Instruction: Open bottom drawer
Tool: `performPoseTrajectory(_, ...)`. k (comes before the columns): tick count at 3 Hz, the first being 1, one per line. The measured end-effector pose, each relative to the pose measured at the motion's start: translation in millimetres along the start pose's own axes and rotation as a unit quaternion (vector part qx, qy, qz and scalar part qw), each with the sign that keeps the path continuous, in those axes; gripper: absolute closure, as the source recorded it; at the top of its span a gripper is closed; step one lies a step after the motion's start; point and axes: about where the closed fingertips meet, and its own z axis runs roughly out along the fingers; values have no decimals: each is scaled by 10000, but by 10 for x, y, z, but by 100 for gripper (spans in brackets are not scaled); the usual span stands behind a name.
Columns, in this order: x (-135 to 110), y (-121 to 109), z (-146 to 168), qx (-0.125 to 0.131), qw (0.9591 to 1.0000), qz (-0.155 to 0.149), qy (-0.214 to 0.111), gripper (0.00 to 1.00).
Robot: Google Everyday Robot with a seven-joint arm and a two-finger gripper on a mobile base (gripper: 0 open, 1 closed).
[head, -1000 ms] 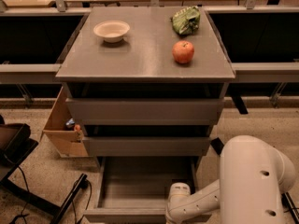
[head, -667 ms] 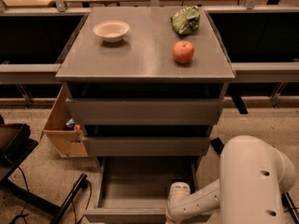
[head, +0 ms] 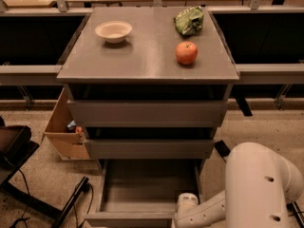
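Observation:
The grey cabinet (head: 148, 56) has three handle-less drawers. The top drawer front (head: 147, 113) and the middle drawer front (head: 148, 148) are in. The bottom drawer (head: 128, 219) stands pulled out toward me, and its plain grey tray (head: 142, 184) shows bare inside. My gripper (head: 186, 204) is at the end of the white arm (head: 254, 189), low at the drawer's front right corner, right by the drawer front's top edge. Its tip is cut off by the bottom of the view.
On the cabinet top lie a cream bowl (head: 113, 31), a red apple (head: 186, 52) and a green bag (head: 189, 20). An open cardboard box (head: 64, 127) stands at the cabinet's left. A black chair base and cables (head: 28, 184) lie at the lower left.

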Motion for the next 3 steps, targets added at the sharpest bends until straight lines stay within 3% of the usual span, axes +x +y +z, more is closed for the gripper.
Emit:
performPoseTrajectory(1,134,179,0,-167,9997,151,-45,41)
performPoseTrajectory(2,119,159,-78,-167,9997,151,-45,72)
performPoseTrajectory(3,109,141,-100,-166,9997,151,-45,95)
